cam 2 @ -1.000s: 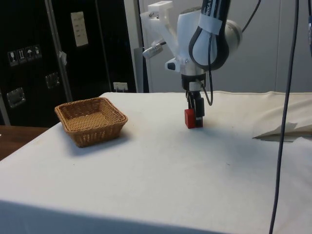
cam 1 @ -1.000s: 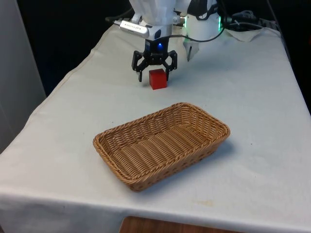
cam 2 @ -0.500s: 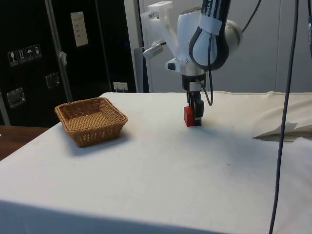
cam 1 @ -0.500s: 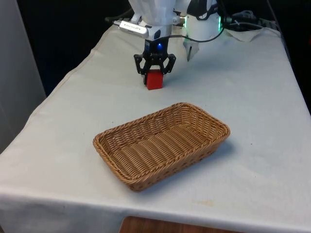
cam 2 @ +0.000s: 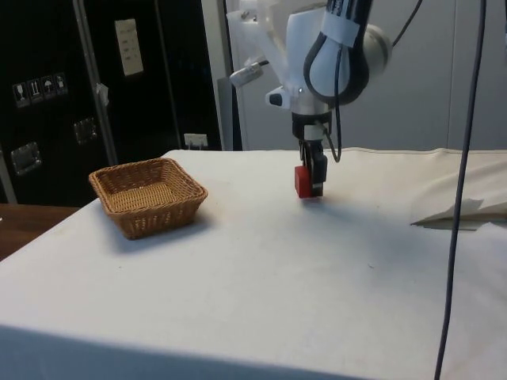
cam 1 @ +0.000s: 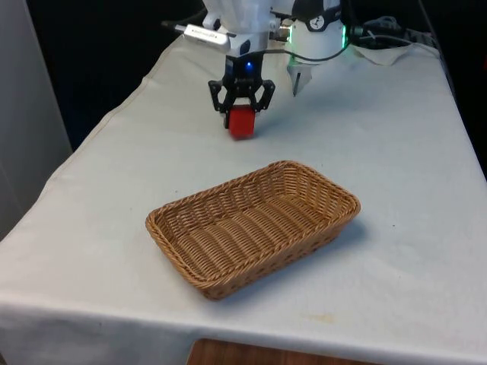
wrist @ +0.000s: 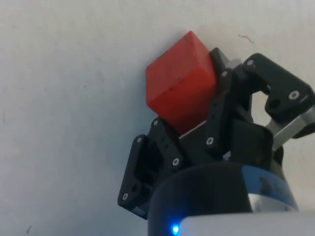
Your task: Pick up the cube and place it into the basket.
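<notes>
The red cube [cam 1: 242,122] hangs just above the white cloth, pinched between the black fingers of my gripper [cam 1: 242,114], which is shut on it. From the side, the cube [cam 2: 303,181] sits a little off the table under the gripper [cam 2: 310,180]. The wrist view has the cube [wrist: 181,88] held between the fingers [wrist: 220,105] over the cloth. The wicker basket [cam 1: 190,245] lies nearer the camera in the front view, apart from the cube. In the side view the basket [cam 2: 120,210] stands well off from the gripper, near the table's edge.
A crumpled white cloth [cam 1: 384,52] lies at the far end on the front view's right, and a fold of it [cam 2: 463,212] rises on the table in the side view. A black cable [cam 2: 463,174] hangs down there.
The fingers closed from wide open onto the red cube. The gripper has since risen a little, lifting the cube off the cloth.
</notes>
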Controlling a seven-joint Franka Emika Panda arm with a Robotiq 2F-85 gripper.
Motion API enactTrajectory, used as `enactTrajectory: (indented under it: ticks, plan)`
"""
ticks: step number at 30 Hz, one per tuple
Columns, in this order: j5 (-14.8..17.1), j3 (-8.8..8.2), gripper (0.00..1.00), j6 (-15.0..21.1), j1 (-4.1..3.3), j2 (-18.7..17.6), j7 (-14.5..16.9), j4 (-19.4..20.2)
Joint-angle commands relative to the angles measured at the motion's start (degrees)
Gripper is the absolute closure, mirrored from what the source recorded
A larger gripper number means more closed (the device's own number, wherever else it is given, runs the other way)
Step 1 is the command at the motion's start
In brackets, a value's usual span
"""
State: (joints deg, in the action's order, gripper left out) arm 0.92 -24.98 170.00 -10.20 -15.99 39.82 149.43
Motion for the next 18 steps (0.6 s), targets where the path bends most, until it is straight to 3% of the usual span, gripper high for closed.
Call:
enactTrajectory:
  ticks: [1, 13, 14, 18]
  plan:
    - [-0.4, -0.46, 1.00, -1.3, -0.17, 1.3, 0.1, 0.1]
    - [-0.3, -0.57, 1.00, -8.5, -0.06, 7.0, 0.9, -1.1]
    - [0.0, -0.40, 1.00, -7.8, 0.00, 6.7, 0.8, -1.0]
    - [-0.2, -0.52, 1.00, -11.5, 0.00, 8.9, 1.0, -1.8]
